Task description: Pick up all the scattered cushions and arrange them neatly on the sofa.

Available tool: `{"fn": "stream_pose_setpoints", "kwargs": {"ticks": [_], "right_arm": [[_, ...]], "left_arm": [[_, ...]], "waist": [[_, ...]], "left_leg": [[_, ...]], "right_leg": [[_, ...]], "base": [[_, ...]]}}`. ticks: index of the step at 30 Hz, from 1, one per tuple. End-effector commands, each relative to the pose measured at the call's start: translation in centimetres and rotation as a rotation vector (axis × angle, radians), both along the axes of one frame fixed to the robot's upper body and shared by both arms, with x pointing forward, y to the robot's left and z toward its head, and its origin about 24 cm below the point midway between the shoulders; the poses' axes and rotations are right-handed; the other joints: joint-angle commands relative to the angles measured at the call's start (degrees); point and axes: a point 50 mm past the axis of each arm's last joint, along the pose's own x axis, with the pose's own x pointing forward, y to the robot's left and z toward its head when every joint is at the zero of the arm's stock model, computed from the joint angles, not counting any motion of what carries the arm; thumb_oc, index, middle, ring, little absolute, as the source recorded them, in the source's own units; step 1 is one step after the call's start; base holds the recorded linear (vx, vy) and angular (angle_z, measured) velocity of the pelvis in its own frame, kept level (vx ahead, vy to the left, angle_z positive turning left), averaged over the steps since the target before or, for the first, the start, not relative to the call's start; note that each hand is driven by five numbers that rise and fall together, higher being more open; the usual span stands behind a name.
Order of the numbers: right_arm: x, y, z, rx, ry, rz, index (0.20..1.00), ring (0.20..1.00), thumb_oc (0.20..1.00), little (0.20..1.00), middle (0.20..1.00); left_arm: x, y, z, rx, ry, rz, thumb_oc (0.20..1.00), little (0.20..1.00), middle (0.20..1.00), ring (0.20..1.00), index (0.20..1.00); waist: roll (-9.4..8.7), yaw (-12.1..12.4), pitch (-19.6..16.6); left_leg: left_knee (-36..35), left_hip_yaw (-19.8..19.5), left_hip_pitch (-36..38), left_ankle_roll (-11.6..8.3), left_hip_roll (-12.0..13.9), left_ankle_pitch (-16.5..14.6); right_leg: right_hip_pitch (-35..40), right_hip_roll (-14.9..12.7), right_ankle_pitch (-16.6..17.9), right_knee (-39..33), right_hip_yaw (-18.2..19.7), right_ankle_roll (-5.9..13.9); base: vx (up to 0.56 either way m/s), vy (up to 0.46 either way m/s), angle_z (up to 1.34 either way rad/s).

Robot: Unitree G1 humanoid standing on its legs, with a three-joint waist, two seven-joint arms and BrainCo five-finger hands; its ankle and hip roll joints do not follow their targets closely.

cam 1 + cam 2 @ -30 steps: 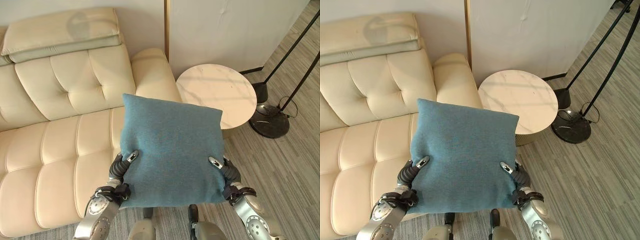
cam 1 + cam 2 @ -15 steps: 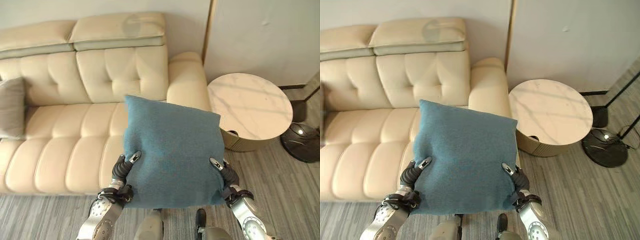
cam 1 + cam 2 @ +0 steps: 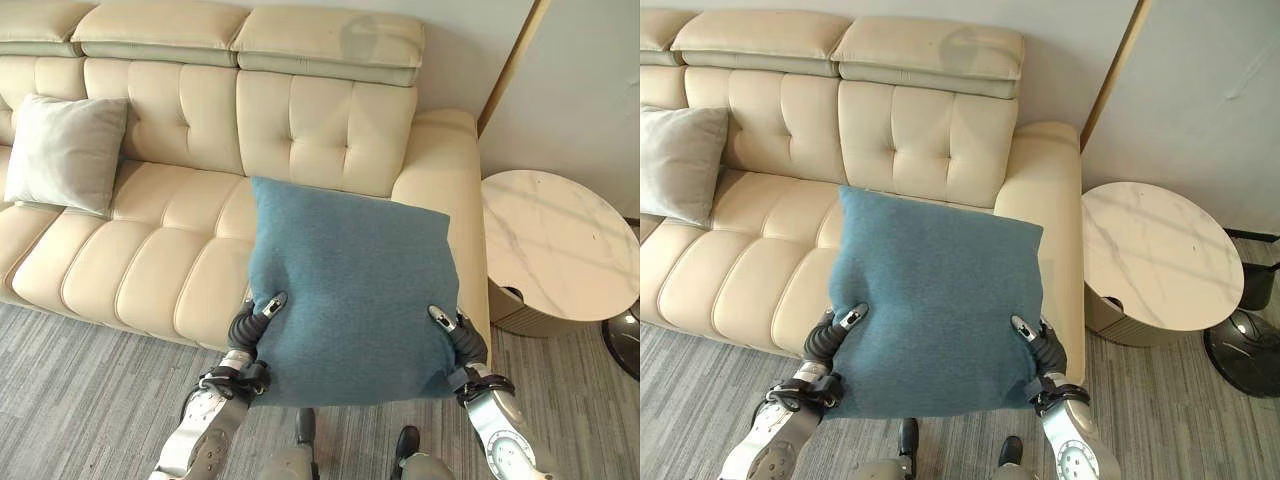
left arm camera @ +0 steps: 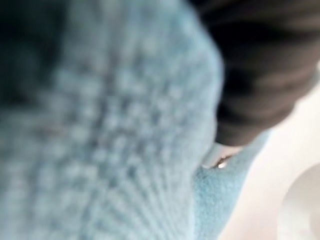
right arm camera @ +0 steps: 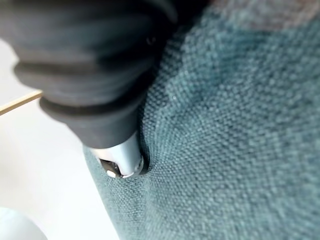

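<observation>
A blue cushion [image 3: 350, 290] was held up flat between the left hand [image 3: 252, 325] and right hand [image 3: 458, 340], each pinching a side edge; the cream sofa [image 3: 160, 270] seat (grey cushion [image 3: 65, 150] far left) lay directly beyond.

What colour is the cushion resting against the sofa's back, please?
The cushion is light grey, clearest in the left eye view.
</observation>
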Motion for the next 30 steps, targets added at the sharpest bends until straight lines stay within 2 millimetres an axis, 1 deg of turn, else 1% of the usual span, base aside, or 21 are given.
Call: {"fn": "stream_pose_setpoints", "kwargs": {"ticks": [1,4,5,7,8,9,11,12,13,15,16,18,21,22,23,24,25,26,28,29,30], "right_arm": [[1.3,4.0,5.3,0.099,-0.276,0.140,0.200,0.200,0.200,0.200,0.200],[1.3,4.0,5.6,0.109,-0.292,0.122,0.200,0.200,0.200,0.200,0.200],[1.4,4.0,5.9,0.118,-0.303,0.106,0.200,0.200,0.200,0.200,0.200],[1.4,4.0,6.1,0.120,-0.313,0.098,0.200,0.200,0.200,0.200,0.200],[1.4,4.0,6.2,0.119,-0.318,0.099,0.200,0.200,0.200,0.200,0.200],[1.4,4.0,6.1,0.119,-0.318,0.099,0.200,0.200,0.200,0.200,0.200],[1.3,3.8,6.2,0.100,-0.325,0.103,0.200,0.200,0.200,0.200,0.200],[1.2,3.6,6.3,0.087,-0.329,0.099,0.200,0.200,0.200,0.200,0.200],[1.1,3.4,6.3,0.083,-0.332,0.091,0.200,0.200,0.200,0.200,0.200],[1.0,3.4,6.3,0.081,-0.335,0.097,0.200,0.200,0.200,0.200,0.200],[0.9,3.4,6.4,0.072,-0.338,0.109,0.200,0.200,0.200,0.200,0.200],[0.5,3.4,6.6,0.058,-0.347,0.136,0.200,0.200,0.200,0.200,0.200],[0.3,3.1,6.2,0.042,-0.327,0.141,0.200,0.200,0.200,0.200,0.200],[0.3,3.1,6.1,0.044,-0.324,0.143,0.200,0.200,0.200,0.200,0.200],[0.2,3.1,6.0,0.040,-0.322,0.153,0.200,0.200,0.200,0.200,0.200],[0.2,3.1,6.0,0.039,-0.321,0.155,0.200,0.200,0.200,0.200,0.200],[0.5,2.9,6.2,0.027,-0.329,0.149,0.200,0.200,0.200,0.200,0.200],[0.5,2.8,6.2,0.023,-0.327,0.145,0.200,0.200,0.200,0.200,0.200],[0.6,2.7,6.3,0.013,-0.335,0.139,0.200,0.200,0.200,0.200,0.200],[0.6,2.4,6.4,0.007,-0.341,0.128,0.200,0.200,0.200,0.200,0.200],[0.5,2.0,6.5,-0.003,-0.341,0.109,0.200,0.200,0.200,0.200,0.200]], "left_arm": [[0.5,-3.0,4.2,-0.079,-0.243,-0.128,0.200,0.200,0.200,0.200,0.200],[0.4,-2.4,3.9,-0.048,-0.230,-0.111,0.200,0.200,0.200,0.200,0.200],[0.5,-2.1,3.8,-0.028,-0.227,-0.101,0.200,0.200,0.200,0.200,0.200],[0.5,-1.8,3.7,-0.019,-0.224,-0.086,0.200,0.200,0.200,0.200,0.200],[0.4,-1.7,3.6,-0.012,-0.221,-0.084,0.200,0.200,0.200,0.200,0.200],[0.4,-1.7,3.6,-0.012,-0.221,-0.084,0.200,0.200,0.200,0.200,0.200],[0.3,-1.4,3.3,-0.006,-0.208,-0.067,0.200,0.200,0.200,0.200,0.200],[0.2,-1.3,3.2,-0.008,-0.203,-0.055,0.200,0.200,0.200,0.200,0.200],[0.2,-1.2,3.1,-0.010,-0.199,-0.038,0.200,0.200,0.200,0.200,0.200],[0.1,-1.0,2.9,-0.012,-0.195,-0.018,0.200,0.200,0.200,0.200,0.200],[0.1,-0.6,2.9,-0.011,-0.193,0.015,0.200,0.200,0.200,0.200,0.200],[-0.1,-0.3,2.7,-0.014,-0.183,0.050,0.200,0.200,0.200,0.200,0.200],[-0.1,-0.1,2.4,-0.017,-0.168,0.066,0.200,0.200,0.200,0.200,0.200],[-0.1,-0.1,2.4,-0.015,-0.168,0.065,0.200,0.200,0.200,0.200,0.200],[-0.1,-0.1,2.4,-0.009,-0.169,0.064,0.200,0.200,0.200,0.200,0.200],[-0.2,0.0,2.4,-0.007,-0.170,0.066,0.200,0.200,0.200,0.200,0.200],[0.1,0.0,2.8,-0.017,-0.188,0.082,0.200,0.200,0.200,0.200,0.200],[0.1,0.0,2.8,-0.019,-0.191,0.083,0.200,0.200,0.200,0.200,0.200],[0.2,-0.1,2.9,-0.026,-0.196,0.093,0.200,0.200,0.200,0.200,0.200],[0.2,-0.1,3.0,-0.031,-0.199,0.098,0.200,0.200,0.200,0.200,0.200],[0.2,-0.2,2.9,-0.042,-0.201,0.106,0.200,0.200,0.200,0.200,0.200]], "waist": [[-1.41,-0.63,-3.56],[-2.33,-0.08,-2.73],[-2.64,-0.14,-1.94],[-2.91,-0.32,-1.73],[-3.02,-0.30,-2.06],[-3.02,-0.31,-2.10],[-3.18,-0.16,-2.61],[-3.46,-0.23,-2.78],[-3.63,-0.32,-2.97],[-3.71,-0.27,-2.75],[-3.63,-0.24,-2.31],[-3.34,-0.10,-1.68],[-2.80,0.04,-1.08],[-2.79,0.00,-0.97],[-2.86,0.20,-1.05],[-3.04,0.25,-1.14],[-3.62,0.30,-1.21],[-3.73,0.21,-1.51],[-3.68,-0.09,-2.03],[-3.73,-0.41,-2.19],[-2.92,-0.74,-2.84]], "left_leg": [[-0.09,3.26,5.04,-2.76,2.94,-10.19],[-0.43,2.60,4.62,-1.38,1.46,-10.40],[-0.29,1.91,4.16,-0.68,0.98,-10.20],[-0.17,1.41,3.60,-0.02,0.44,-9.90],[-0.19,1.21,3.24,0.26,0.05,-9.67],[-0.19,1.21,3.19,0.26,0.05,-9.66],[-0.27,0.80,2.94,0.56,-0.64,-9.36],[-0.01,0.08,2.81,0.70,-1.50,-9.49],[0.31,-0.74,2.63,0.76,-2.00,-9.60],[0.90,-1.11,2.73,0.70,-2.20,-10.00],[3.83,-1.87,2.09,0.49,-2.47,-11.11],[8.07,-2.96,1.04,0.35,-3.11,-12.70],[12.01,-3.50,-1.36,-1.15,-3.27,-12.81],[12.34,-3.16,-1.97,-1.56,-2.85,-12.50],[11.84,-2.17,-2.46,-2.18,-1.22,-11.74],[11.51,-1.78,-2.65,-2.37,-0.37,-11.30],[10.18,0.58,-3.59,-3.07,3.83,-8.95],[9.21,1.45,-3.89,-3.06,4.92,-8.20],[5.84,4.70,-4.22,-3.89,8.48,-5.50],[4.22,7.26,-4.59,-4.32,9.96,-4.74],[1.15,10.62,-3.68,-5.11,11.77,-3.03]], "right_leg": [[-3.00,3.01,-4.21,-1.84,1.94,-0.93],[-4.40,1.52,-3.86,0.40,2.89,0.19],[-5.88,1.42,-4.01,3.00,5.17,0.92],[-6.71,3.23,-5.17,5.04,9.36,0.87],[-6.63,4.53,-5.79,5.14,10.94,0.47],[-6.67,4.52,-5.78,5.14,10.94,0.47],[-6.07,7.62,-7.38,5.03,12.29,-0.81],[-5.35,10.14,-8.89,4.12,13.55,-2.21],[-4.90,11.16,-9.34,3.19,15.42,-2.81],[-4.55,11.57,-9.33,2.98,16.36,-3.28],[-4.02,11.52,-9.00,2.70,17.31,-3.69],[-3.00,11.20,-9.37,2.23,17.42,-4.50],[-1.92,10.16,-10.39,2.33,14.47,-4.87],[-1.65,9.79,-10.51,2.22,13.51,-4.91],[-0.94,8.92,-10.50,1.66,11.50,-4.93],[-0.60,8.48,-10.41,1.30,10.74,-4.83],[0.08,6.75,-10.31,0.54,8.31,-4.13],[0.04,6.53,-10.23,0.12,7.69,-4.03],[0.58,5.74,-10.37,-0.49,5.82,-3.45],[1.15,5.10,-10.66,-0.79,4.73,-3.21],[2.34,4.54,-10.79,-1.01,3.14,-2.69]], "base": [[-0.09,0.219,0.05],[-0.12,0.179,0.02],[-0.14,0.148,0.02],[-0.08,0.114,0.07],[-0.01,0.051,0.19],[0.00,0.034,0.21],[0.02,0.018,0.17],[0.04,-0.009,0.23],[0.04,-0.016,0.50],[0.06,-0.055,0.48],[0.12,-0.107,0.19],[0.10,-0.084,0.31],[0.02,-0.007,0.75],[0.03,0.064,0.77],[0.05,0.084,0.90],[0.07,0.180,1.34],[0.04,0.154,1.11],[0.06,0.198,0.98],[0.08,0.170,0.62],[0.17,0.320,0.76],[0.21,0.354,0.71]]}}
